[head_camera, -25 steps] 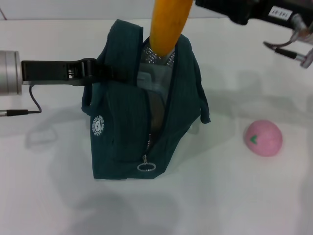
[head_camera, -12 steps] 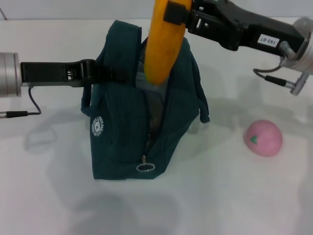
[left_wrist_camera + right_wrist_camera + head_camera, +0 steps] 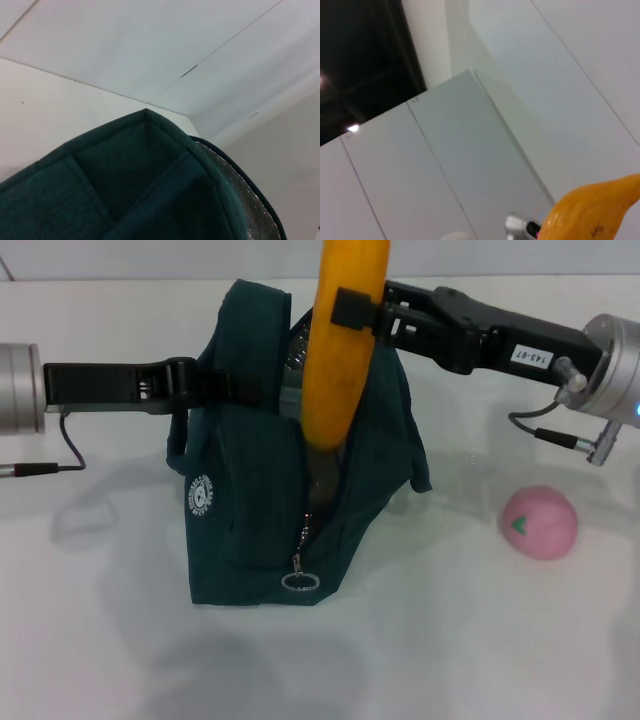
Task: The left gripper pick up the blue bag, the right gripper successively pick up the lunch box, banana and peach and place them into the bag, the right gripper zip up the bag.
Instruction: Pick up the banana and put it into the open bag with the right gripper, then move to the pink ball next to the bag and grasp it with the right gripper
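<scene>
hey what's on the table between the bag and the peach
Nothing: in the head view the stretch of table between the bag and the peach is bare, crossed only by the bag's shadow.

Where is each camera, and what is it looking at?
Head view: on the robot's head, looking down at the blue bag, banana, peach, left gripper and right gripper.
Left wrist view: looks up past the bag's rim; no fingers show.
Right wrist view: faces wall panels and the banana; no fingers show.
Shared: bag, banana.
</scene>
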Tool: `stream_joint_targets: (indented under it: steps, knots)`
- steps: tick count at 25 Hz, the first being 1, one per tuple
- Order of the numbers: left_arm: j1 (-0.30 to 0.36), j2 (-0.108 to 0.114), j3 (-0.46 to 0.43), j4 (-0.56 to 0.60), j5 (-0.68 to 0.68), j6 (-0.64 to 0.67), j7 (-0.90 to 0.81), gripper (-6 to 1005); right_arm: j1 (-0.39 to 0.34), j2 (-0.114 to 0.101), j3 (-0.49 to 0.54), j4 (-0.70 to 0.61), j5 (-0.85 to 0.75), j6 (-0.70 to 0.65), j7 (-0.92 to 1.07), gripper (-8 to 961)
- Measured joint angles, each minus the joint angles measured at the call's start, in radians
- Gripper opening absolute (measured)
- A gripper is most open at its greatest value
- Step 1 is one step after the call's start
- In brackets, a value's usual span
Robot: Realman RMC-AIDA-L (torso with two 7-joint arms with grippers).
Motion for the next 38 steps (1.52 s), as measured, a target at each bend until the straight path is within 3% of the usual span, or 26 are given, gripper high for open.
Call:
stream_joint_targets:
  steps: [11, 17, 22, 25, 30, 34, 38]
  knots:
    - [-0.004, 0.0, 0.0, 0.0, -0.002, -0.001, 0.0, 35, 0.007, 0.0, -0.041, -0.003, 0.0, 0.054, 0.049, 520]
    - [-0.001, 0.0, 0.0, 0.0, -0.003, -0.002, -0.001, 35, -0.003, -0.001, -0.037, -0.017, 0.014, 0.059, 0.051, 724]
    - [0.006, 0.001, 0.0, 0.0, -0.003, -0.001, -0.003, 35, -0.053, -0.016, -0.035, -0.103, 0.039, 0.058, 0.052, 863]
    - [0.011, 0.004, 0.0, 0.0, -0.004, -0.001, -0.003, 35, -0.105, -0.039, -0.036, -0.213, 0.026, 0.081, 0.062, 861]
    - [0.014, 0.006, 0.0, 0.0, -0.004, -0.001, 0.0, 36, -0.16, -0.119, -0.035, -0.364, -0.085, 0.158, 0.12, 858]
    - [0.017, 0.008, 0.0, 0.0, -0.004, -0.001, 0.001, 36, -0.169, -0.174, -0.034, -0.499, -0.289, 0.188, 0.23, 855]
    - [0.018, 0.008, 0.0, 0.0, -0.002, -0.001, 0.002, 36, -0.166, -0.187, -0.013, -0.651, -0.528, 0.185, 0.388, 852]
